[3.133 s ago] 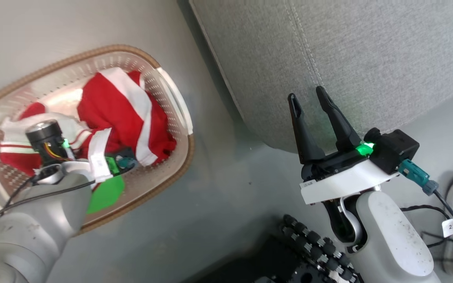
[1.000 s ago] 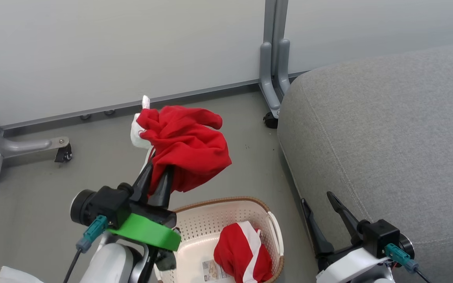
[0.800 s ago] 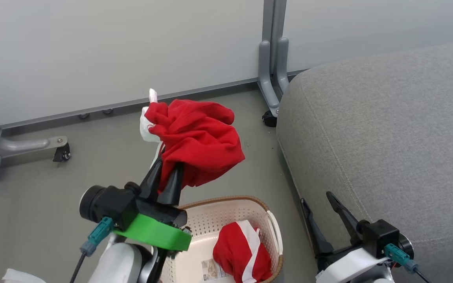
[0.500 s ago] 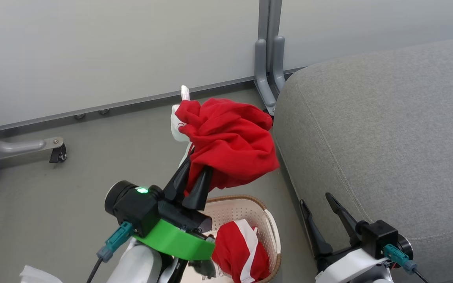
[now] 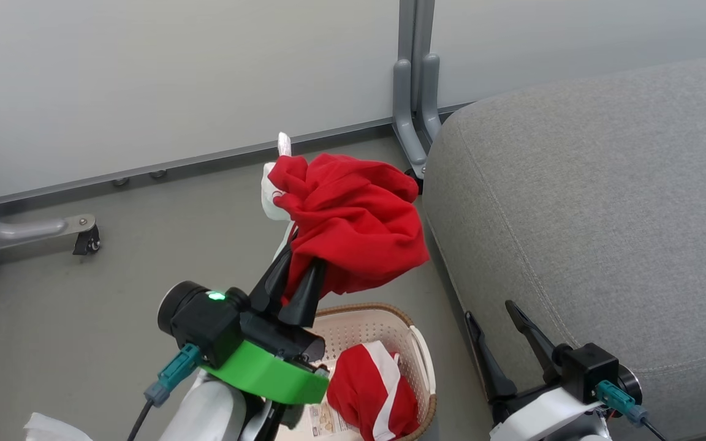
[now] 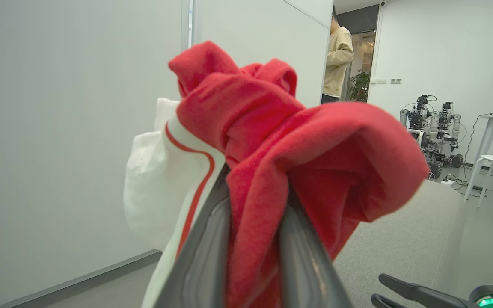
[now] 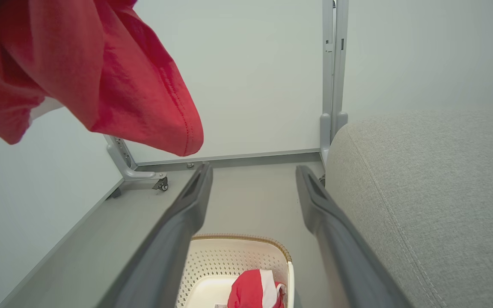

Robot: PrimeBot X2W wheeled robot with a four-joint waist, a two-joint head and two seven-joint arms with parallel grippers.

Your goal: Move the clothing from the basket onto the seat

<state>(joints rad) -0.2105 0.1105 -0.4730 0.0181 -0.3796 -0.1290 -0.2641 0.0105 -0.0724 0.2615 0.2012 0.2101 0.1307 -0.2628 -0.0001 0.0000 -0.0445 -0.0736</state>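
You have two red garments: a bunched garment (image 5: 353, 223) at 12 o'clock and a striped garment (image 5: 370, 392) at 6. You also have one laundry basket (image 5: 365, 327) and one seat cushion (image 5: 573, 214).

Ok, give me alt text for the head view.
The left gripper, shut on a crumpled red-and-white garment, holds it up, clear of a cream laundry basket in which a second striped garment lies. A light-grey seat is on the right, the open right gripper beside its edge.
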